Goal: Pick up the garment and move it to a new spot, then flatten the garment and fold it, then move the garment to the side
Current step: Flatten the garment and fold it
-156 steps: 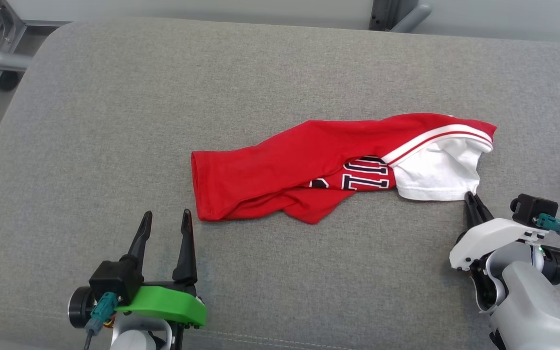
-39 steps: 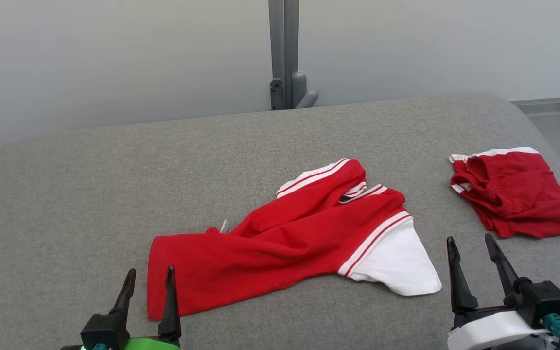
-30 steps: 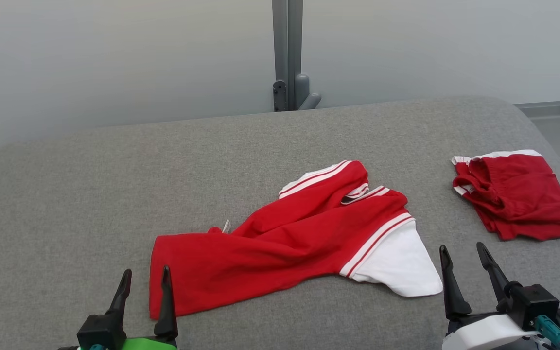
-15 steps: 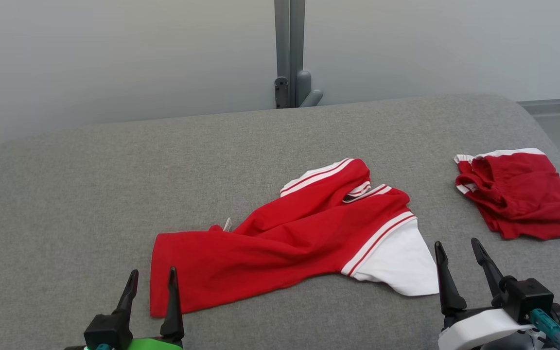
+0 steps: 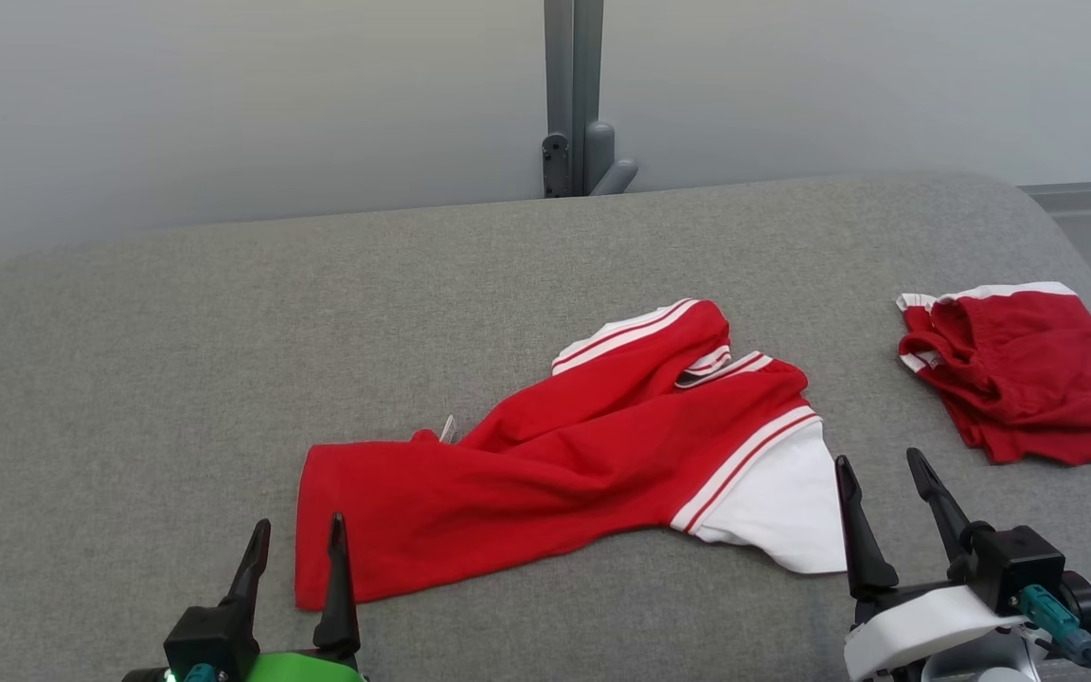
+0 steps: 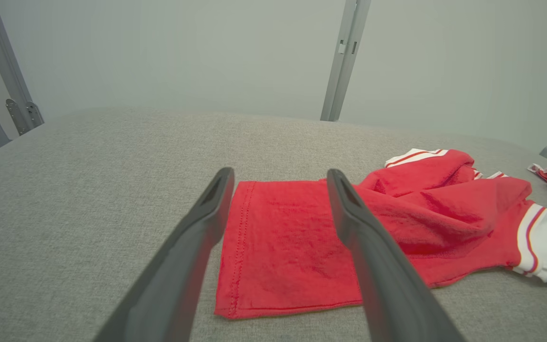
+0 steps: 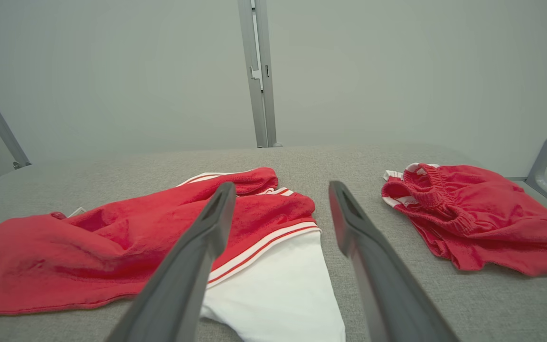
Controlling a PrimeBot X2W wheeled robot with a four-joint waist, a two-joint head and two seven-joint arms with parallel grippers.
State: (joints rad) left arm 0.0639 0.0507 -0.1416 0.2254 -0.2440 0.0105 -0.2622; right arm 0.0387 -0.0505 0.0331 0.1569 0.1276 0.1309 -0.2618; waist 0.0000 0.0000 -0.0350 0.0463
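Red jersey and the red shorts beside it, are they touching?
Apart. The head view shows a strip of bare grey padded surface between the white sleeve of the jersey and the shorts; the right wrist view shows that gap too.

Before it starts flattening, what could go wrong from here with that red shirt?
The red shirt lies twisted with layers overlapping, so the open left gripper, near its hem, may pinch two layers and fail to spread it. The second red garment lies close to the open right gripper; a wide pull could drag the white sleeve onto it.
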